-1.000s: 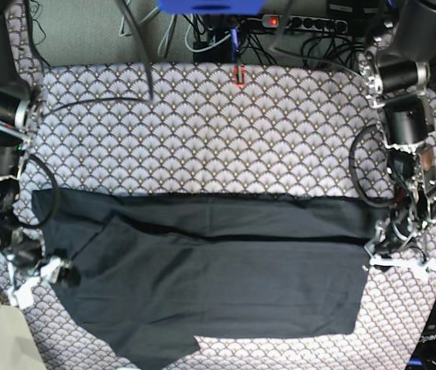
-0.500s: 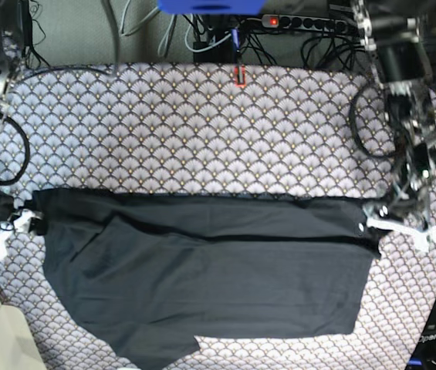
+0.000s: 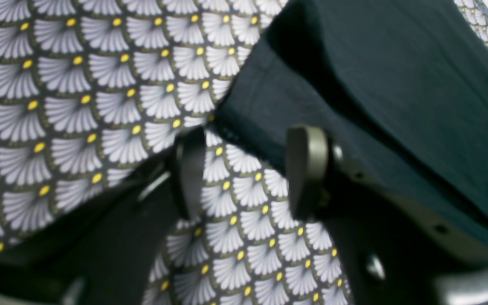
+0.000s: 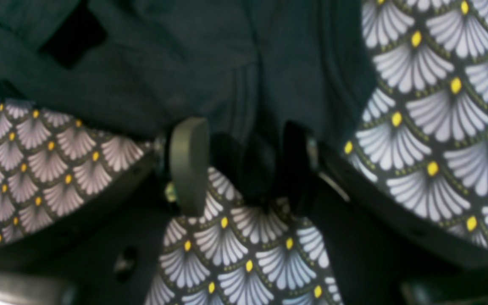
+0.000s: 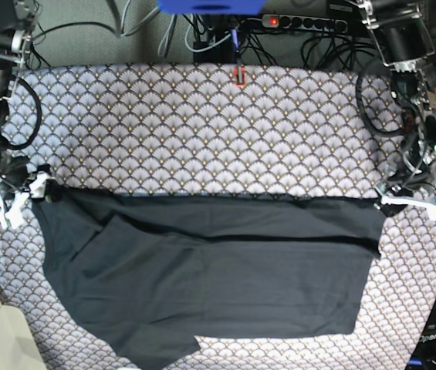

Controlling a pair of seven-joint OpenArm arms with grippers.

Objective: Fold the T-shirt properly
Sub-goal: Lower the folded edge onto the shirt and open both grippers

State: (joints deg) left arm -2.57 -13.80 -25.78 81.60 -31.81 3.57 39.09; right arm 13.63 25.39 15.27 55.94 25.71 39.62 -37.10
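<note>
The black T-shirt (image 5: 210, 277) lies flat across the near half of the patterned tablecloth (image 5: 202, 131), with a fold line running across it below its far edge. My left gripper (image 5: 412, 202) is at the shirt's far right corner. In the left wrist view it (image 3: 248, 169) stands open on bare tablecloth, and the T-shirt (image 3: 396, 84) hem lies just past the fingertips. My right gripper (image 5: 21, 193) is at the far left corner. In its wrist view it (image 4: 242, 169) is open, with a dark bit of the T-shirt (image 4: 184, 63) reaching in between the fingers.
Cables and a power strip (image 5: 310, 23) lie beyond the table's far edge. A small red mark (image 5: 238, 75) sits at the far middle of the cloth. The table's edges run close outside both grippers.
Both arms have moved toward the far side along the shirt's side edges, from its middle to its far corners. Jaw openings look unchanged and the shirt has barely shifted.
</note>
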